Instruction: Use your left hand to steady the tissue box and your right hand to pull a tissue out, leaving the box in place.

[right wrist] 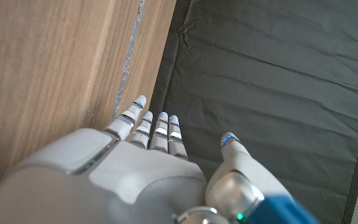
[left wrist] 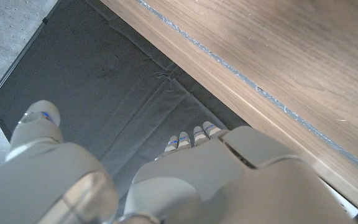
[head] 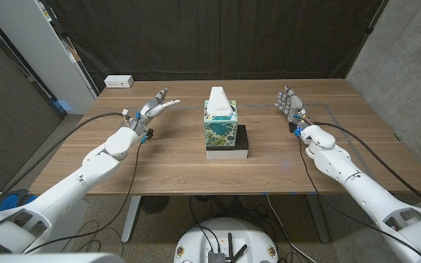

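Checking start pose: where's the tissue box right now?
Head view: the tissue box stands mid-table on a black-and-white base, between the left hand and the right hand, touching neither.

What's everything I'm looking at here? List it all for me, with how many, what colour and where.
tissue box: one, white with a green leaf print, upright at the table's middle
tissue: one, white, sticking up out of the box's top
black block: one, black with a white base, right under the box
wooden table: one, brown
power strip: one, white, at the table's far left corner
curtain: one, black, behind the table
cabinet: one, white, far left
left hand: one, white and grey, left of the box, apart from it, holding nothing
right hand: one, white and grey, right of the box, fingers spread, holding nothing
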Motion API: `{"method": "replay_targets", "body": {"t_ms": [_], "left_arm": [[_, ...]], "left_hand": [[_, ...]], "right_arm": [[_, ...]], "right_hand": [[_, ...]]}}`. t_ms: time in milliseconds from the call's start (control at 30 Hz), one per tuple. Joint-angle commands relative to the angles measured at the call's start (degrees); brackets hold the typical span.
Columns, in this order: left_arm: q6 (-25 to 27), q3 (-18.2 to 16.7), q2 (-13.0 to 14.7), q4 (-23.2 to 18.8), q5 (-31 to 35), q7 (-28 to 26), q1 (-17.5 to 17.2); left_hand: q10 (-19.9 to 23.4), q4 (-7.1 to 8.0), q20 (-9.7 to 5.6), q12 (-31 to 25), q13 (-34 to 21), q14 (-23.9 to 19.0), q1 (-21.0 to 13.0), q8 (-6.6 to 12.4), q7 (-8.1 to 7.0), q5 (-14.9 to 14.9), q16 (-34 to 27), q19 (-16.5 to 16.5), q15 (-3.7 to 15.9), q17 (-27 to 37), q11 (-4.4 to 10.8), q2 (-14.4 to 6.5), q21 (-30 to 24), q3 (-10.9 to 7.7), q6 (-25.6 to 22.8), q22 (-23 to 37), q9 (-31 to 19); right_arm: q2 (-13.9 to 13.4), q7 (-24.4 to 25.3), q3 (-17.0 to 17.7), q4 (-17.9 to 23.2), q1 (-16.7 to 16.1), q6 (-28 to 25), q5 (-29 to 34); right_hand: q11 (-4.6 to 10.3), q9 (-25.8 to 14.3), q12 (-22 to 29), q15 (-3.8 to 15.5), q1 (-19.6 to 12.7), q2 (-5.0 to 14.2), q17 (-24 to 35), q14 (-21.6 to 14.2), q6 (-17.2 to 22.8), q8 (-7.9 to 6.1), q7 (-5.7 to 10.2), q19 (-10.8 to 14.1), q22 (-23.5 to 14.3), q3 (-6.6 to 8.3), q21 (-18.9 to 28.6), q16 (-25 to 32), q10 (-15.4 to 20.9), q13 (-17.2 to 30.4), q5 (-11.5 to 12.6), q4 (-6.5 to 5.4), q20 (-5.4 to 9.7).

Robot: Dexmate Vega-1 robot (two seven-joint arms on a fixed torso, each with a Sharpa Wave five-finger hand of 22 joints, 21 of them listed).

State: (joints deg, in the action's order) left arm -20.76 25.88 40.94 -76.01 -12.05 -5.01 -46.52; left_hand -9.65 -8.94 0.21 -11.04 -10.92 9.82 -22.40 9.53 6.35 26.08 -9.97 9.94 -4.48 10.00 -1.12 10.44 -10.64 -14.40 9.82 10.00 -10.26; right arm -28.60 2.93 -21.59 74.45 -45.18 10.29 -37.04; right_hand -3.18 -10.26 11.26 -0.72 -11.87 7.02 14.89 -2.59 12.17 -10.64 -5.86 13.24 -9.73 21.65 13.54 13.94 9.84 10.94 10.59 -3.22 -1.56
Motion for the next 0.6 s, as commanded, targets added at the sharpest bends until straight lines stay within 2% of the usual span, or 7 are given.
{"method": "replay_targets", "body": {"t_ms": [33, 600], "left_arm": [[-0.2, -1.4, 1.5, -3.8, 0.0, -1.4, -3.8], [-0.3, -3.3, 3.5, -9.2, 0.2, -2.7, -9.1]], "left_hand": [[-24.6, 0.12, -0.46, -0.3, -0.2, 20.5, -0.6, 0.34, -0.11, 0.6, -0.3, 3.2, 0.51, 0.2, 0.4, -0.1, -0.3, 0.57, 30.7, 0.2, -0.3], [-24.6, 0.28, -0.42, -0.5, -0.2, 20.5, -0.8, 0.43, -0.1, 1.4, -0.4, 3.3, 0.49, 0.2, 0.28, -0.3, -0.4, 1.61, 30.6, 0.2, -0.3]], "right_arm": [[0.4, 1.7, -0.2, 0.3, -0.2, 0.0, 0.8], [1.3, 2.3, -0.5, -1.0, 0.8, 0.3, 1.5]], "right_hand": [[-0.34, -0.1, 0.2, -0.33, -0.8, 0.1, 0.1, -0.3, 0.1, -0.41, -0.43, 0.4, -0.1, -0.06, -0.1, 0.0, 0.1, 0.0, -0.1, 0.28, -0.23], [-0.37, -0.1, 0.2, -0.47, -0.7, 0.17, 0.0, -0.3, 0.2, -0.38, -0.5, 0.5, -0.1, -0.2, -0.4, -0.1, 0.2, 0.0, -0.1, 0.65, -0.27]]}}
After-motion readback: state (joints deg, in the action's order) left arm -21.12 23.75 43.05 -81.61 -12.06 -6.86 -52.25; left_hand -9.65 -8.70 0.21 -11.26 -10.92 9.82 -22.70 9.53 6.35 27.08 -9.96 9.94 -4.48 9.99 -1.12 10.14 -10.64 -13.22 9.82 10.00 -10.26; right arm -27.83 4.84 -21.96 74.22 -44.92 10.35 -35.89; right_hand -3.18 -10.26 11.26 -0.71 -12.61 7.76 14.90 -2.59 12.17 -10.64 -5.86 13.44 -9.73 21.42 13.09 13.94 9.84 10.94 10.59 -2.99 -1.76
